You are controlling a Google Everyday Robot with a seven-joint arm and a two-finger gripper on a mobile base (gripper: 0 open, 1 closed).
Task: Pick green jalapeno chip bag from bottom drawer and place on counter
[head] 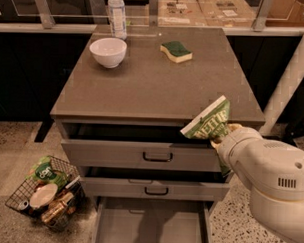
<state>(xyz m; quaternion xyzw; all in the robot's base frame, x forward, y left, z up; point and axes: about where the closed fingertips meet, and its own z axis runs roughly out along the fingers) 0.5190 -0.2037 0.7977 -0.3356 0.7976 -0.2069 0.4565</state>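
Camera view has our claw [222, 138] clamped on the green chip bag [208, 120], held aloft at the bench's [153, 88] front right edge, above the open bottom drawer [151, 226]. We judge the carry underway; next we must lift it over the bench and let go.

Gripper [219, 139] clasps the tilted green jalapeno chip bag [208, 121] at the near-right edge of the counter [143, 83], above the open bottom drawer [151, 226].
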